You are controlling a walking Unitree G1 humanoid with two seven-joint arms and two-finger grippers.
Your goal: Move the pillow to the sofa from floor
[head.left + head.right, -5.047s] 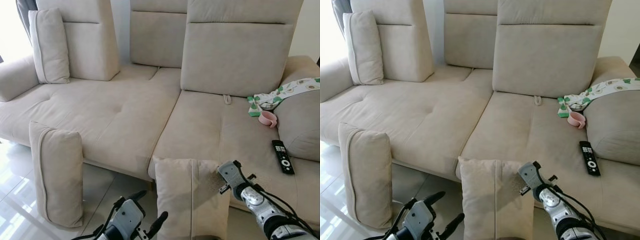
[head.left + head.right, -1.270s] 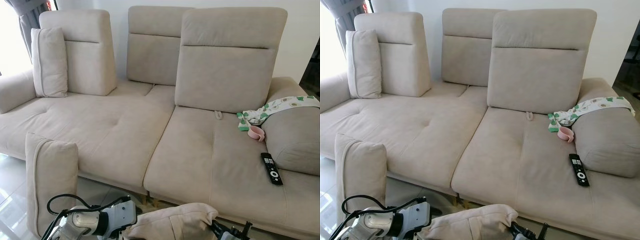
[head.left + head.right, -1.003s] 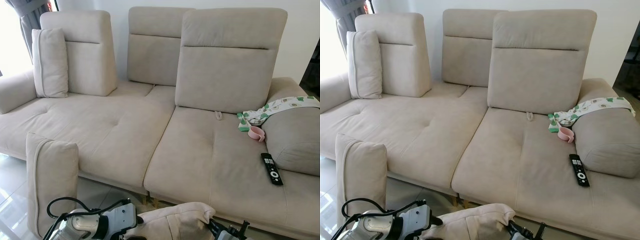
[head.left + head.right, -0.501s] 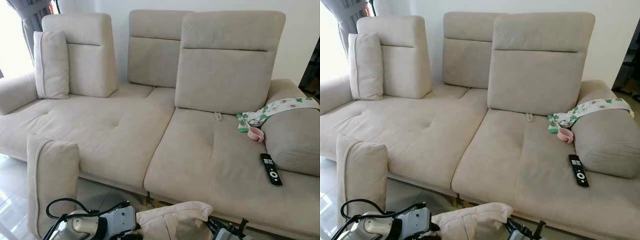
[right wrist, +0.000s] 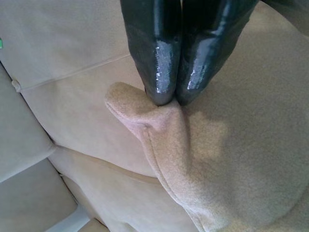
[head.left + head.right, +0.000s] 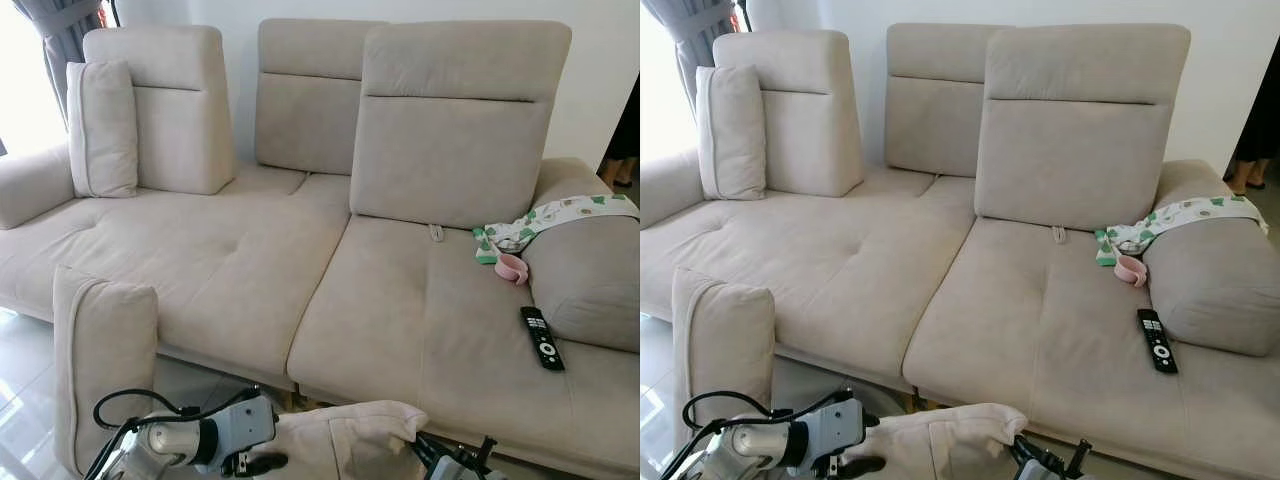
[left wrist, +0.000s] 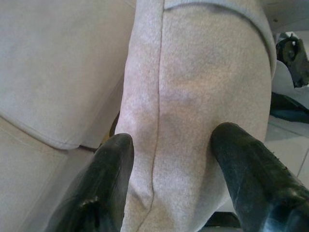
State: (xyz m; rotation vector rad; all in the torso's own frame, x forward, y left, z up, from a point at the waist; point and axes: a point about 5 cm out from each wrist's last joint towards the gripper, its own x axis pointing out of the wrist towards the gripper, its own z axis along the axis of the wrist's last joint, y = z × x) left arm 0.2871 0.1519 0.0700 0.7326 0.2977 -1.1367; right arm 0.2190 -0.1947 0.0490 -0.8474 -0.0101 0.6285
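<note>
- Black fingers (image 5: pixel 166 58) of the right gripper (image 5: pixel 173 99) are pressed together on a corner of the beige pillow (image 6: pixel 340 440).
- Left gripper (image 7: pixel 169 159) has its fingers apart around the pillow's other end.
- Pillow hangs low, just before the sofa (image 6: pixel 400 310) edge.
- I think both arms should rise evenly and clear the seat edge.
- Counted: three pillows, one remote (image 6: pixel 541 338).

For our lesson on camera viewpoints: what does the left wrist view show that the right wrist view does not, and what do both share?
Left wrist view: two black fingers spread apart, straddling the pillow along its seam.

Right wrist view: two fingers closed together, pinching a pillow corner.

Both: the same beige pillow held before the beige sofa.
</note>
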